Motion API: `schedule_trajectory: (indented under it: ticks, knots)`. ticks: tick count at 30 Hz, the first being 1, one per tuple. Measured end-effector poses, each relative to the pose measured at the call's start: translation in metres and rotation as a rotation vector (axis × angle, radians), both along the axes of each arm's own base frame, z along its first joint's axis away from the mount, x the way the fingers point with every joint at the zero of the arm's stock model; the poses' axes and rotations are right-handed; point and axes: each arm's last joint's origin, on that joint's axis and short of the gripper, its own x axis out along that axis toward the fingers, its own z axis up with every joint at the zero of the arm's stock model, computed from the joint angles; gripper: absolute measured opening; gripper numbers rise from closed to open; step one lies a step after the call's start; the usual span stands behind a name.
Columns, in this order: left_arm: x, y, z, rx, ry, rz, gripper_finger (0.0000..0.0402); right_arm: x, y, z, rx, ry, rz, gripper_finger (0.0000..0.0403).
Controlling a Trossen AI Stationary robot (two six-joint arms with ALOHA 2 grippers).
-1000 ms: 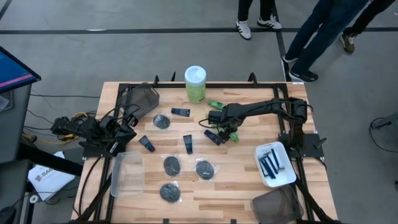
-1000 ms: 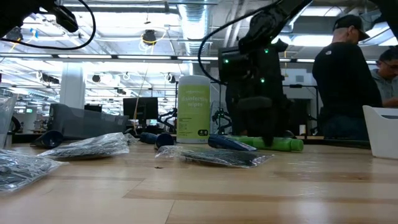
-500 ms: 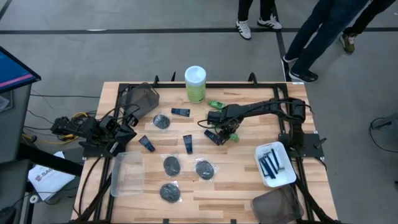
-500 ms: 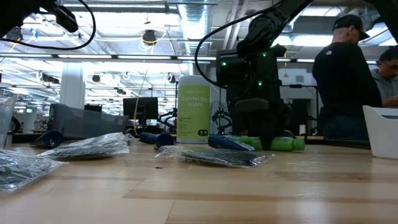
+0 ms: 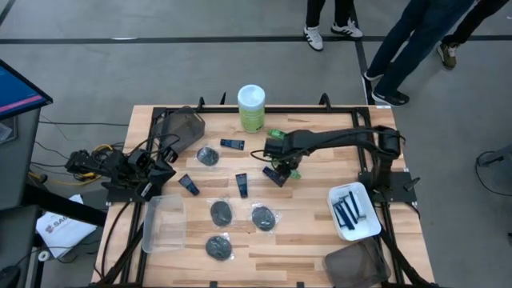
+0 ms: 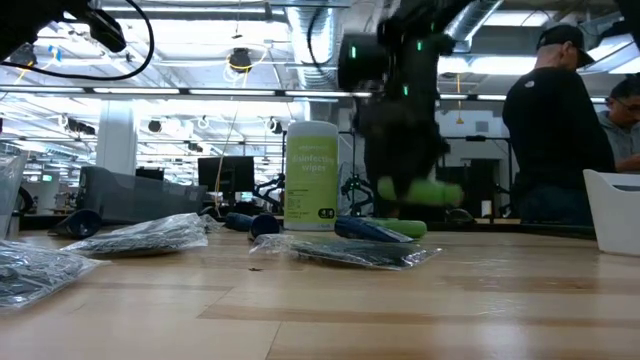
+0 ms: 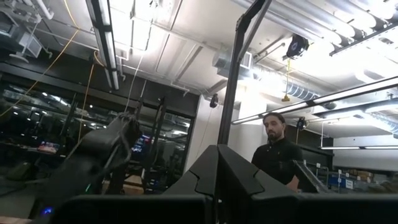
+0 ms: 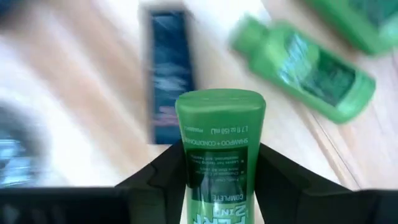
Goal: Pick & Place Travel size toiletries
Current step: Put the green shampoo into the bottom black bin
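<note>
My right gripper (image 5: 288, 169) hangs over the table's middle, pointing down, shut on a small green bottle (image 8: 221, 143) that shows lifted in the low view (image 6: 420, 190). More toiletries lie flat on the wood: another green bottle (image 8: 305, 65), one more by the canister (image 5: 278, 134), navy tubes (image 5: 242, 185) (image 5: 232, 144) (image 5: 188, 185), and black discs (image 5: 209, 155) (image 5: 263, 218) (image 5: 221, 212). My left gripper (image 7: 227, 180) waits shut at the table's left edge, pointing up into the room. My right gripper pinches the green bottle's body by its two sides (image 8: 193, 168) between the two fingers (image 8: 283, 177), coming from above and pointing down. The bottle is lifted clear of the table and lies about level in the hold.
A tall green canister (image 5: 251, 108) stands at the far edge. A white tray (image 5: 370, 226) with dark razors sits near right, a clear tray (image 5: 164, 224) near left. Dark bins rest at far left (image 5: 186, 126) and near right (image 5: 356, 264). People stand beyond the table.
My right gripper has taken hold of the green bottle that lay on the table and has risen, shifting slightly to the left. The bottle is now lifted clear of the wood.
</note>
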Motion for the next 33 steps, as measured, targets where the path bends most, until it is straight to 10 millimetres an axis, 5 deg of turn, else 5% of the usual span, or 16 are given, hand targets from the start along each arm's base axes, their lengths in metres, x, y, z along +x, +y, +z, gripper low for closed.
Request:
schedule_trajectory:
  ticks: [9,16,23,33]
  knots:
    - [0.0,0.0,0.0,0.001,-0.001,-0.002,0.0003,-0.017,0.049,0.102,0.081,-0.39,0.129,0.0148]
    - [0.0,0.0,0.0,0.0,-0.003,-0.001,0.0003,-0.053,0.115,0.141,0.212,-0.478,0.138,0.0144]
    - [0.0,0.0,0.0,-0.002,-0.003,0.002,0.0003,-0.091,0.195,0.134,0.346,-0.288,0.101,0.0148]
    - [0.0,0.0,0.001,-0.002,-0.006,0.001,0.0003,-0.137,0.276,0.085,0.245,0.08,-0.026,0.0152]
